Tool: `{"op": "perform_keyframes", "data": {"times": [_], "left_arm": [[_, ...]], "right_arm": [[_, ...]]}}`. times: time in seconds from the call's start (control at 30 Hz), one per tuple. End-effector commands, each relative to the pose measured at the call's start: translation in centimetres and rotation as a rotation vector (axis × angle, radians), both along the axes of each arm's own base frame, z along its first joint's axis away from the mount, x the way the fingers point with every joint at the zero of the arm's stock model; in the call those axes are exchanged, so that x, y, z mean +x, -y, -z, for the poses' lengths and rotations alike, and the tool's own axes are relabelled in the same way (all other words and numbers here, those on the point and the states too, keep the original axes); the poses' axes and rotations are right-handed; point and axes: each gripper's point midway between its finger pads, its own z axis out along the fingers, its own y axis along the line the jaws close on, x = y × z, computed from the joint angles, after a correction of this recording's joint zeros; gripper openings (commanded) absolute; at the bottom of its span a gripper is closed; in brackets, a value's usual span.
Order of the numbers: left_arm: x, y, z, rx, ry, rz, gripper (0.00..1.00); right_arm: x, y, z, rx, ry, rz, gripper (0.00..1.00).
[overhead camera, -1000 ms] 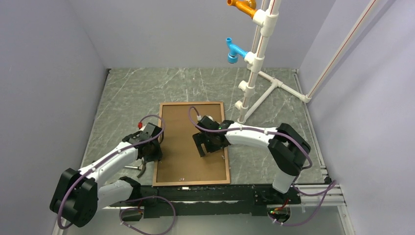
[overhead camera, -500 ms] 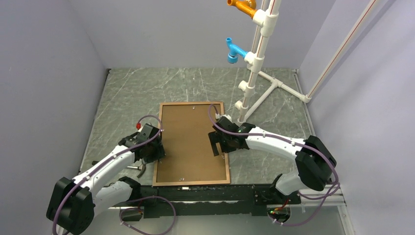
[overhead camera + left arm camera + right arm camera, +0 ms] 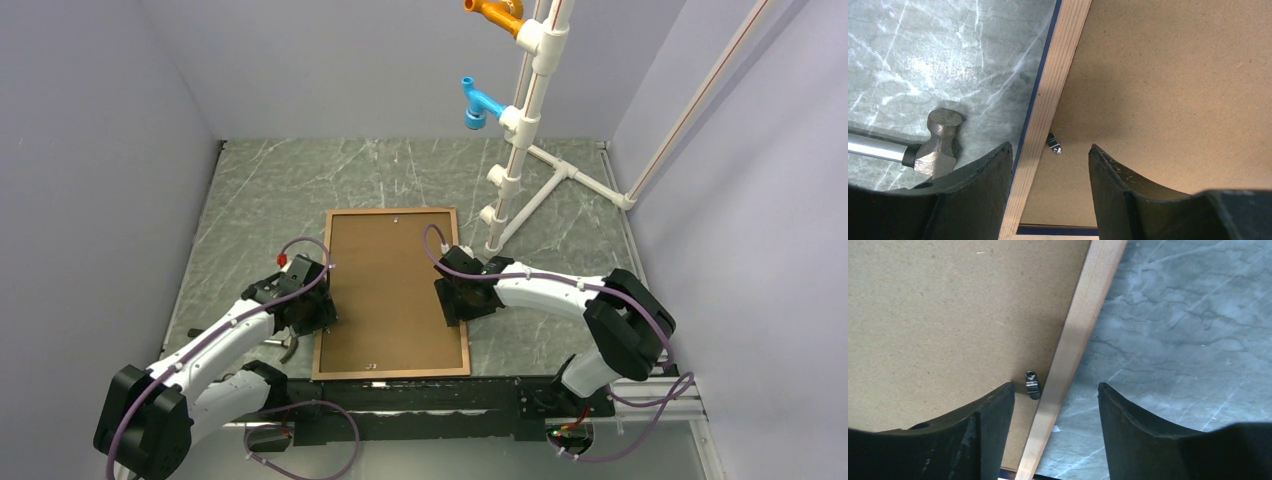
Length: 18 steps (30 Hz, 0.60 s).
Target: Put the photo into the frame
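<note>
The frame [image 3: 394,213] lies flat on the marble table with its light wood back up. A brown backing board [image 3: 390,290] fills it, and the photo is hidden. My left gripper [image 3: 306,312] is open over the frame's left rail [image 3: 1058,75], one finger on the table side and one over the board [image 3: 1173,75]. A small metal turn clip [image 3: 1054,145] shows between them. My right gripper [image 3: 456,300] is open astride the right rail [image 3: 1088,305], with another clip [image 3: 1032,384] by its inner finger. Neither gripper holds anything.
A hammer [image 3: 940,142] lies on the table just left of the frame, close to my left gripper. A white pipe stand [image 3: 520,130] with a blue fitting [image 3: 478,104] and an orange fitting [image 3: 492,14] rises behind the frame's far right corner. Walls close in on three sides.
My right gripper has moved from over the board out to the frame's right rail, then slightly nearer along it. My left gripper has stayed at the left rail.
</note>
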Motion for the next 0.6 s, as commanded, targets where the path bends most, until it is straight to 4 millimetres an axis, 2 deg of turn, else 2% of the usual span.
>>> {"op": "perform_keyframes", "data": {"times": [0.0, 0.07, 0.1, 0.13, 0.33, 0.43, 0.53, 0.57], "left_arm": [[0.0, 0.2, 0.0, -0.005, -0.003, 0.003, 0.61], [0.0, 0.2, 0.0, -0.005, -0.003, 0.004, 0.61], [0.0, 0.2, 0.0, -0.006, -0.002, 0.004, 0.61], [0.0, 0.2, 0.0, -0.007, -0.001, 0.004, 0.61], [-0.1, 0.0, -0.1, 0.004, -0.005, 0.007, 0.61], [0.1, 0.0, -0.2, 0.010, -0.001, 0.010, 0.62], [0.4, 0.0, -0.5, 0.015, 0.006, 0.011, 0.64], [0.6, 0.0, -0.6, 0.020, 0.007, 0.012, 0.71]], "right_arm": [[0.5, 1.0, 2.2, -0.069, 0.011, 0.001, 0.61], [0.6, 1.1, 2.5, -0.074, 0.014, 0.006, 0.51], [0.6, 1.1, 2.6, -0.077, 0.014, 0.010, 0.41], [0.7, 1.1, 2.7, -0.078, 0.016, 0.015, 0.36], [1.3, 1.7, 3.1, -0.130, 0.030, 0.037, 0.16], [1.7, 2.4, 3.0, -0.169, 0.054, 0.039, 0.00], [1.9, 3.1, 2.8, -0.199, 0.075, 0.042, 0.00], [2.0, 3.1, 2.6, -0.200, 0.079, 0.043, 0.00]]}}
